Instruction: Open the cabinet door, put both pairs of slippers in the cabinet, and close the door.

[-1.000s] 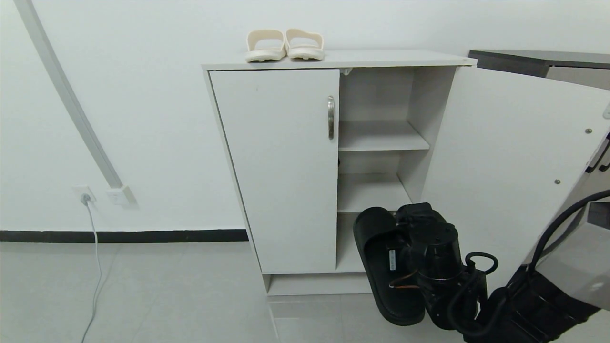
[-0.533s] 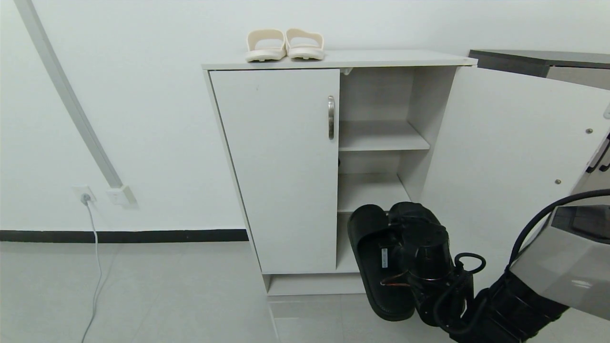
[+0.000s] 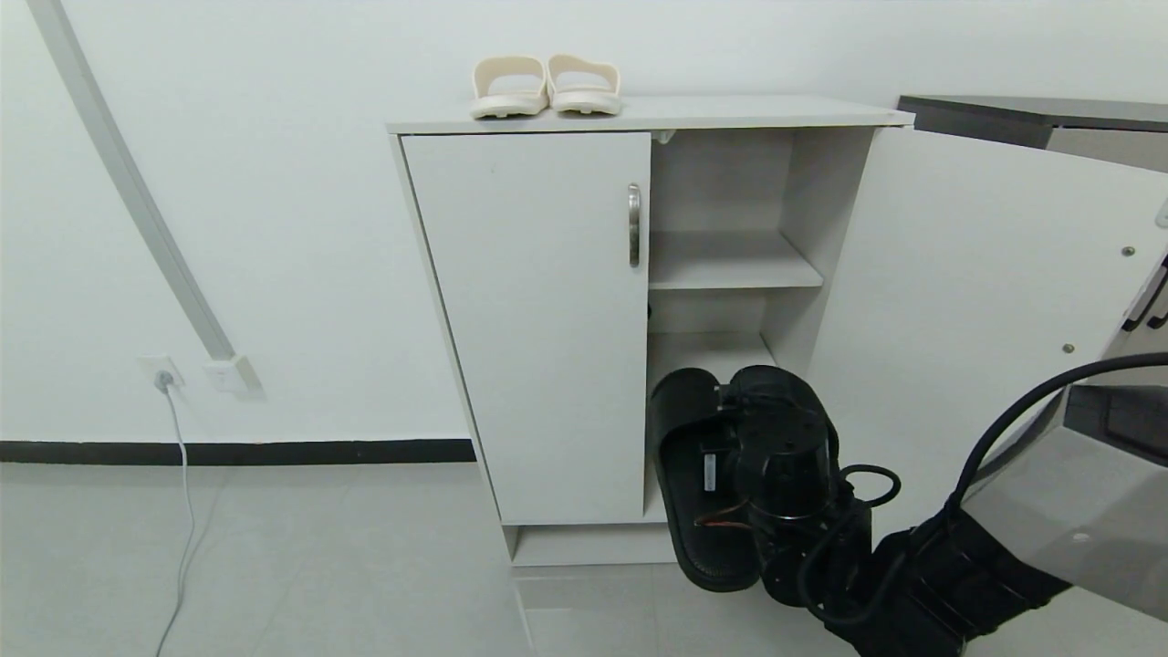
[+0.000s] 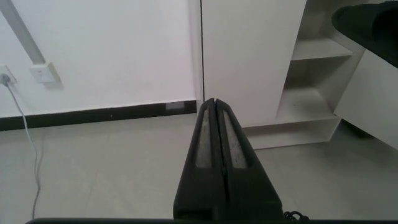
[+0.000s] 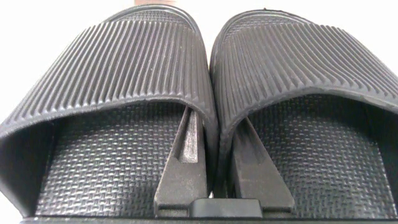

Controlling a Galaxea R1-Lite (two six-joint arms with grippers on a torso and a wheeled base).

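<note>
The white cabinet (image 3: pixel 639 114) stands against the wall with its right door (image 3: pixel 967 301) swung open and its left door (image 3: pixel 538 328) shut. A cream pair of slippers (image 3: pixel 546 87) sits on the cabinet top. My right gripper (image 3: pixel 730 401) is shut on the black pair of slippers (image 3: pixel 693 484), holding them in front of the cabinet's lower opening. In the right wrist view its fingers (image 5: pixel 186 162) pinch the two inner strap edges of the black slippers (image 5: pixel 124 81) together. My left gripper (image 4: pixel 214 140) hangs shut and empty above the floor, left of the cabinet (image 4: pixel 255 56).
Two bare shelves (image 3: pixel 725 260) show inside the open half, a lower one (image 3: pixel 707 351) just above the slippers. A wall socket with a cable (image 3: pixel 164 379) is at the left. A grey unit (image 3: pixel 1031 114) stands behind the open door.
My right gripper has carried the black slippers up and to the left, closer to the cabinet's lower opening.
</note>
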